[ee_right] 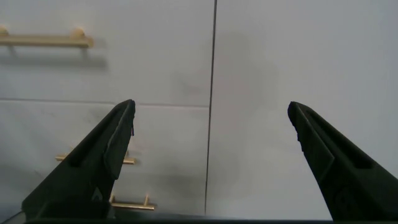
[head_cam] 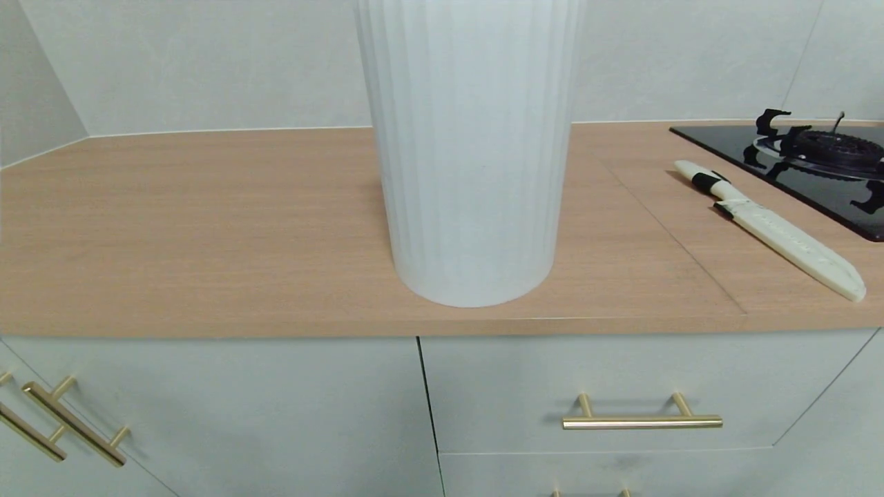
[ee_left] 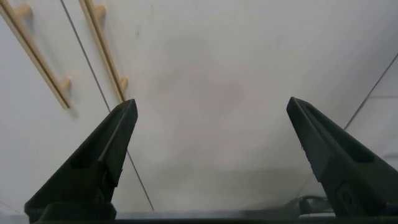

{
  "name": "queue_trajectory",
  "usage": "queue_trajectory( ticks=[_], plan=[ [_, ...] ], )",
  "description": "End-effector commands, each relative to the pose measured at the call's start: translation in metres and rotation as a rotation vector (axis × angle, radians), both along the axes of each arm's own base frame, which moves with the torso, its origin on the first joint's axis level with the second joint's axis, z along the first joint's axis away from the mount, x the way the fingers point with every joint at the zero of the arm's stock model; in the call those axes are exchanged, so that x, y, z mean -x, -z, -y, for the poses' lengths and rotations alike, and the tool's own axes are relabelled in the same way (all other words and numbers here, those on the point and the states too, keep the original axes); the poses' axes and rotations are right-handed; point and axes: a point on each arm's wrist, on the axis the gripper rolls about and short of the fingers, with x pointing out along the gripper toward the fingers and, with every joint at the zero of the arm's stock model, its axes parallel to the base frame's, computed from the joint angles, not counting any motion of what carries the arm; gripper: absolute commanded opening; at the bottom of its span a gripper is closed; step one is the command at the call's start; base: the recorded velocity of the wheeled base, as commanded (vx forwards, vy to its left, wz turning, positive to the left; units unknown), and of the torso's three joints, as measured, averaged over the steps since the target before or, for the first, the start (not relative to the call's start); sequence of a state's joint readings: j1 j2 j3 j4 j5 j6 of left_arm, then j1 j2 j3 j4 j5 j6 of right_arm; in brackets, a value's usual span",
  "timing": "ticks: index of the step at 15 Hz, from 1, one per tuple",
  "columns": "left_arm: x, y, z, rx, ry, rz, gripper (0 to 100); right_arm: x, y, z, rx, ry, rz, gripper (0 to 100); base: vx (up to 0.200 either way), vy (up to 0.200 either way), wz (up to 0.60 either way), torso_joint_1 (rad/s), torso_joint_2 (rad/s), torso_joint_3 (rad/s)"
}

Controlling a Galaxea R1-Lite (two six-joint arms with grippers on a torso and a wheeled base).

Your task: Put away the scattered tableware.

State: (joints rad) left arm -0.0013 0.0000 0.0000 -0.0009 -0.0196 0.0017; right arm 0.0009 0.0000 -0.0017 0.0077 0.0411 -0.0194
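— Lying where, the knife (head_cam: 773, 231)?
— On the worktop (head_cam: 207, 228), right of the tall white ribbed container (head_cam: 473, 172) (near the hob (head_cam: 815, 162)).
— What holds it?
— Nothing: left gripper (ee_left: 211, 102) and right gripper (ee_right: 211, 104) both spread wide, empty, facing cabinet fronts (ee_left: 217, 62).

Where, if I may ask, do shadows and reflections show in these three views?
Head view: the white container throws a soft shadow on the countertop by its base, the drawer handle glints, and the glass hob mirrors its burner. Left wrist view: the open left hand stands dark against a pale cabinet front. Right wrist view: the open right hand likewise.
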Motion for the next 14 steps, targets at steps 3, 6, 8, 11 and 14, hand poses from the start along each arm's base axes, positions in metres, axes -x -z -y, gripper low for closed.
queue_trajectory(
  ticks=[3,6,8,11,14],
  plan=[
    [0.0000,-0.0001,0.0000,0.000,-0.001,0.001,100,0.0000,-0.0004,0.0000,0.001,-0.001,0.000,100,0.000,0.000,0.00,0.159,-0.42,-0.295],
    [0.0000,-0.0001,0.0000,0.000,0.001,0.001,100,-0.0001,0.0000,0.0000,0.001,-0.001,-0.002,100,0.000,0.000,0.00,0.163,-0.50,-0.295],
    [0.0000,-0.0001,0.0000,0.000,0.001,0.001,100,-0.0001,0.0000,0.0000,0.001,-0.001,-0.002,100,0.000,0.000,0.00,0.183,-0.47,-0.293],
    [0.0000,-0.0001,0.0000,0.000,0.001,0.001,100,0.0000,0.0000,0.0000,0.001,-0.001,0.000,100,0.000,0.000,0.00,0.190,-0.47,-0.287],
    [0.0000,-0.0001,0.0000,0.000,0.001,0.001,100,-0.0001,0.0002,0.0000,0.001,-0.001,-0.003,100,0.000,0.000,0.00,0.204,-0.49,-0.279]
  ],
)
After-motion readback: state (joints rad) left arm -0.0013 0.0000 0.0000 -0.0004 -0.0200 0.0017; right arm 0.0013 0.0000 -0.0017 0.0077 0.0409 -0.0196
